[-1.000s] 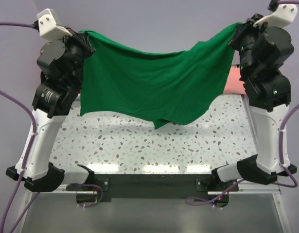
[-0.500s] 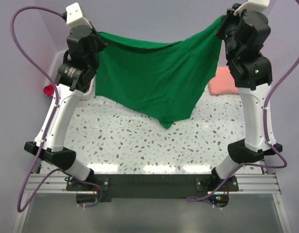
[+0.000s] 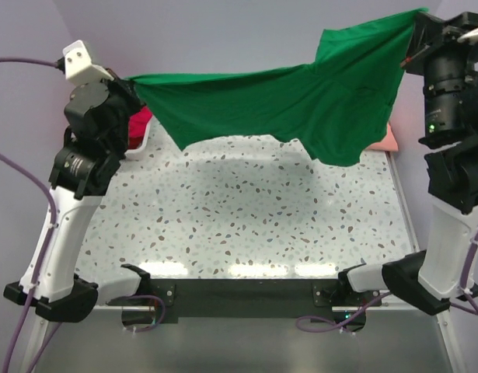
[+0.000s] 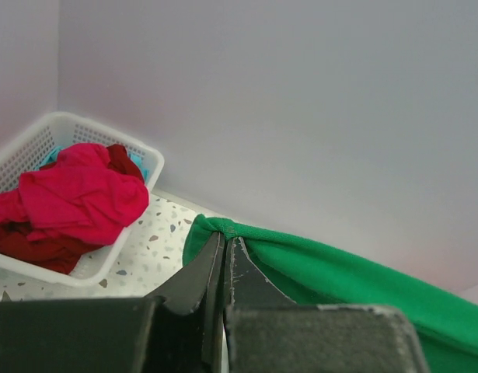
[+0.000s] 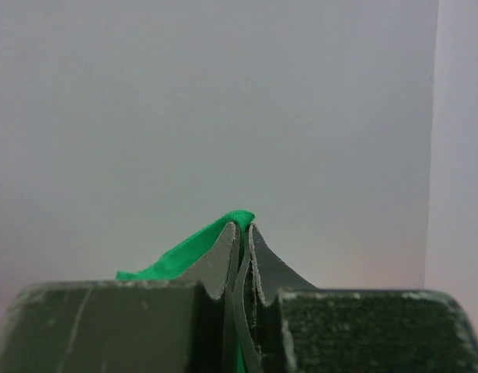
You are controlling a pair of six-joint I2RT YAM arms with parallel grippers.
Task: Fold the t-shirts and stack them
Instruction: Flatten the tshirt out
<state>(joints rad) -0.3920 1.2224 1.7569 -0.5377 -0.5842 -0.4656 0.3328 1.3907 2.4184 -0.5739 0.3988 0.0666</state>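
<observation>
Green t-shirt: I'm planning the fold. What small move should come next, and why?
Probably lower both ends together to lay it flat: the left gripper and right gripper each pinch an edge of the green t-shirt, which hangs stretched above the table, right end higher.

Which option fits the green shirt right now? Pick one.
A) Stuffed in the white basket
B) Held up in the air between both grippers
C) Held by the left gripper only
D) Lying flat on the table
B: the green shirt hangs stretched above the table, one edge pinched in the left gripper and another in the right gripper.
</observation>
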